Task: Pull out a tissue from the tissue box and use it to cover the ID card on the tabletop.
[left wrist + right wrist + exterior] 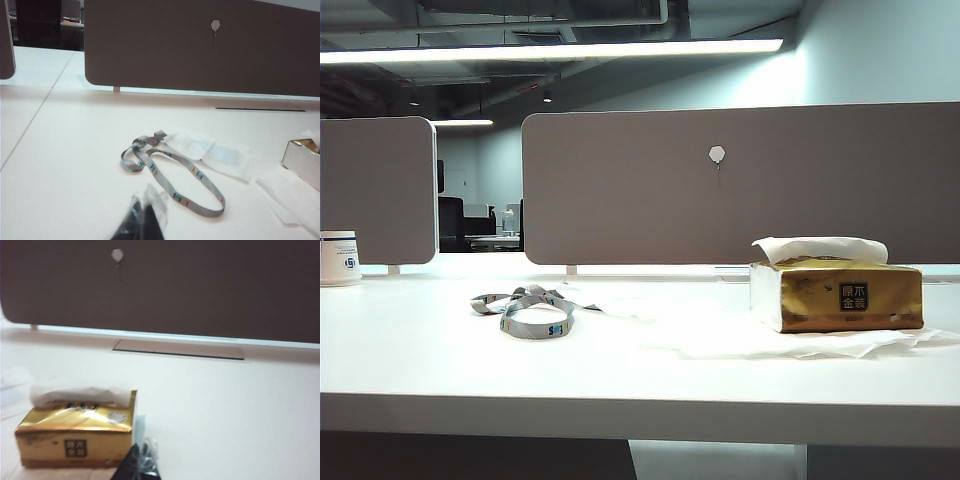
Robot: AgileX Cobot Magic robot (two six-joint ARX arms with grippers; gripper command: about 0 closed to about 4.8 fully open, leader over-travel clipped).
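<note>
On the white surface point(440, 360) I see the gold tissue box point(840, 296), a white tissue point(820, 247) bunched from its top. Only my left wrist view shows the pale blue ID card point(225, 156), tissue-covered, beside the grey lanyard point(170, 177). The left gripper point(142, 220) and right gripper point(140, 462) hang low, jaws pressed together.

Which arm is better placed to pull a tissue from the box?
Right, probably: the right gripper sits close to the tissue box; the left gripper faces the lanyard, box at its view's edge.
</note>
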